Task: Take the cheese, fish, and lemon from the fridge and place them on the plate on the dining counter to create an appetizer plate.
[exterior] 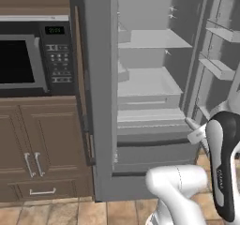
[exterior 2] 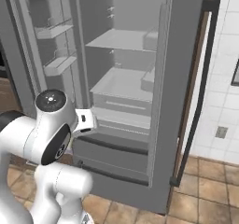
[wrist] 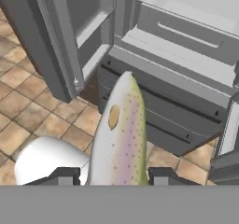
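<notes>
From the left base view, the fridge (exterior: 150, 78) is being shown with its door swung wide, exposing pale grey shelves and drawers inside. A black microwave (exterior: 33, 60) is being seen to the left of the fridge, set into brown wood cabinets (exterior: 42, 144). The white robot arm (exterior: 220, 163) is being raised from the tiled floor (exterior: 112, 212) in front of the fridge, at its lower right.

From the right base view, the same fridge is being shown from the other side, its shelves bare where they are visible. The door bins (exterior 2: 53, 45) are being seen at the fridge's left edge, and a long dark handle (exterior 2: 200, 78) is running down the panel at its right. The arm is being held low, in front of the fridge's bottom drawers (exterior 2: 116, 148). A white tiled wall (exterior 2: 224, 78) is standing to the right of the fridge.

From the hand view, the fish (wrist: 121, 134) is being gripped by the gripper (wrist: 114, 175), its two dark fingers (wrist: 60, 175) being pressed against the fish's sides with the jaws partly closed around it. The fish, silvery with a pinkish speckled band, is being pointed away from the hand toward the fridge's lower drawers. It is being held outside the fridge, above the brown floor tiles just in front of it.
</notes>
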Controlling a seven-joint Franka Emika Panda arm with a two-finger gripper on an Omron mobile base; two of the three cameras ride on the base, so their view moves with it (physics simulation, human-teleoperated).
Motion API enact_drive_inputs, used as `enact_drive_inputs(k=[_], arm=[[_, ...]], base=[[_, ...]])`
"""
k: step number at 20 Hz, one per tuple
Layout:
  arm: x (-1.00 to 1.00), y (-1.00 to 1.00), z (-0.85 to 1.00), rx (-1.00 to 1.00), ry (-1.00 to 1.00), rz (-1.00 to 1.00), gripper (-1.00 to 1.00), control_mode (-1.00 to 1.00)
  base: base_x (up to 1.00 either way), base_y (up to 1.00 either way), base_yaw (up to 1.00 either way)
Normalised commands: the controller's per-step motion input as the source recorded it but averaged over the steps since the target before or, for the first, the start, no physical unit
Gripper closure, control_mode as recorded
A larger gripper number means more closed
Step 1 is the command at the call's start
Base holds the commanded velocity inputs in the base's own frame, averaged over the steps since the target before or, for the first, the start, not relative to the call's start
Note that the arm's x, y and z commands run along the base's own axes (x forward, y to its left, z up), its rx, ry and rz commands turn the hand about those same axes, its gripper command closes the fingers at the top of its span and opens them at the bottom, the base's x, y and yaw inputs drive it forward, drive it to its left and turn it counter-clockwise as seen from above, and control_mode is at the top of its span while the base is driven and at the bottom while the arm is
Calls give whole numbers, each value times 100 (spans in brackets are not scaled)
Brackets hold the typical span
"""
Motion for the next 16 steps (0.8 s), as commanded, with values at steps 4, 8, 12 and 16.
enact_drive_inputs(k=[4, 8, 12, 16], arm=[[0, 0, 0, 0, 0, 0, 100, 100], [0, 0, 0, 0, 0, 0, 100, 100], [0, 0, 0, 0, 0, 0, 100, 100], [0, 0, 0, 0, 0, 0, 100, 100]], base=[[-81, 0, 14], [-61, 5, 28], [-49, 19, 41], [-29, 28, 51]])
